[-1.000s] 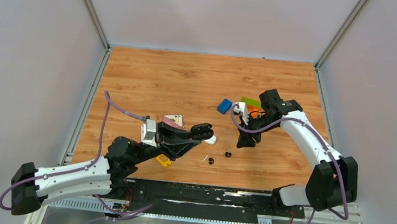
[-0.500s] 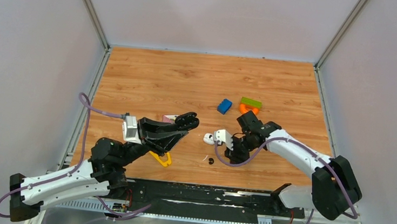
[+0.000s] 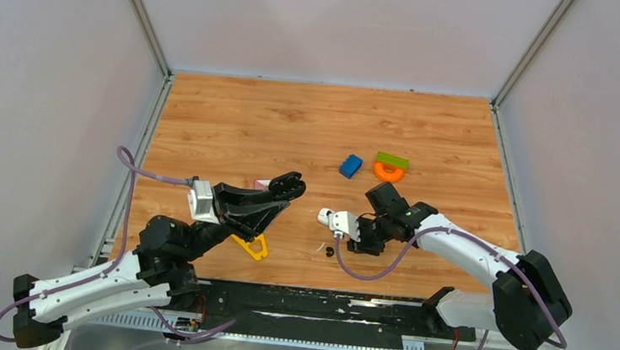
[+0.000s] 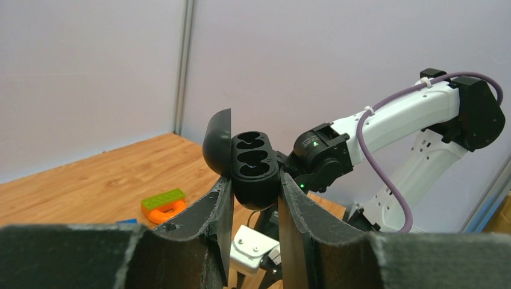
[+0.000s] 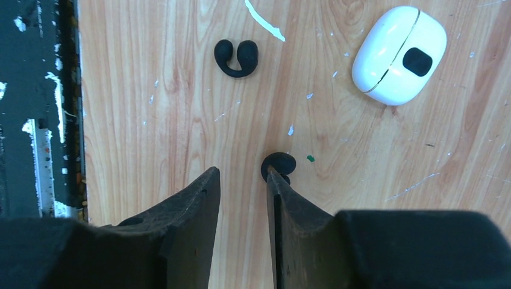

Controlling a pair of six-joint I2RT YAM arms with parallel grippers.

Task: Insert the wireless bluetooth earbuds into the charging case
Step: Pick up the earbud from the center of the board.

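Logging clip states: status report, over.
Left pincer shut on open black case. Right pincer open, black bud at its fingertip, second bud beyond. White case closed nearby, nothing blocking.

The top view looks down from behind on the whole bench (image 3: 294, 123), with the arm bases at its lower edge. The left wrist view looks nearly level past the left gripper (image 4: 254, 186) at the right arm (image 4: 398, 114). The right wrist view looks straight down, close, at a patch of bench that the top view shows just below centre.

I read no lettering, brand or number anywhere; the glossy white rounded plastic case (image 5: 399, 55) shows only a blank black oval patch (image 5: 416, 61) on its shell.
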